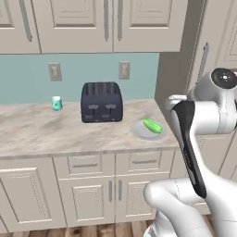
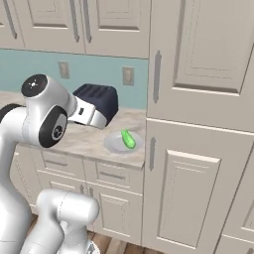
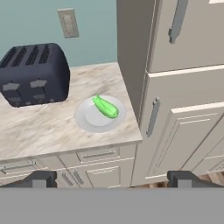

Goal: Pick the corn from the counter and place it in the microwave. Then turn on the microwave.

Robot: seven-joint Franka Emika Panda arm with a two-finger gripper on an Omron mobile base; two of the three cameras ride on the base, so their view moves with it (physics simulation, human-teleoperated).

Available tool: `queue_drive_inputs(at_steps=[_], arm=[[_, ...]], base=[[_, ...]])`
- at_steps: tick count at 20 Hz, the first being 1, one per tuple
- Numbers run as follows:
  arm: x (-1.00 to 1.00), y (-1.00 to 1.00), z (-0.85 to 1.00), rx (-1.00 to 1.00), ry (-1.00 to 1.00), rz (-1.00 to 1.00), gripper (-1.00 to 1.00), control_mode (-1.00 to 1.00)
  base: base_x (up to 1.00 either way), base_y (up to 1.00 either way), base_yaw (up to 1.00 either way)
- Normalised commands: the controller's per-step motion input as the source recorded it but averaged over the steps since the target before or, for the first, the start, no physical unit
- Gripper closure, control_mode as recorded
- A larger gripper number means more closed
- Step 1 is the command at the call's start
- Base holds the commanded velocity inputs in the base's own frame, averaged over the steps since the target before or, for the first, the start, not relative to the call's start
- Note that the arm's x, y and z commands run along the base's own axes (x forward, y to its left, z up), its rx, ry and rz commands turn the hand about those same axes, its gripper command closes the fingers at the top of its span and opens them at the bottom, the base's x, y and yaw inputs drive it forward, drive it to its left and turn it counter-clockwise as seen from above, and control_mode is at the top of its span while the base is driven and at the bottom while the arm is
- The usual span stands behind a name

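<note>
Near the counter's right end, the corn lies on a white plate; the gripper, fingers spread wide, hovers well back.

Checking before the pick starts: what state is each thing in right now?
corn: lying on the plate, untouched
plate: flat on the counter, beside the tall cabinet
toaster: upright, slots empty
cup: upright near the wall
hand: open, holding nothing, away from the corn
</note>
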Motion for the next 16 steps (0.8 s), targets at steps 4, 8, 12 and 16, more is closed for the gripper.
queue_drive_inputs(at_steps=[4,8,12,16], arm=[[0.0,0.0,0.0,0.0,0.0,0.0,-1.0,1.0],[0.0,0.0,0.0,0.0,0.0,0.0,-1.0,1.0],[0.0,0.0,0.0,0.0,0.0,0.0,-1.0,1.0],[0.0,0.0,0.0,0.0,0.0,0.0,-1.0,1.0]], base=[[0.34,0.29,-0.09],[0.31,0.27,-0.09],[0.31,0.29,-0.09],[0.33,0.32,-0.09]])
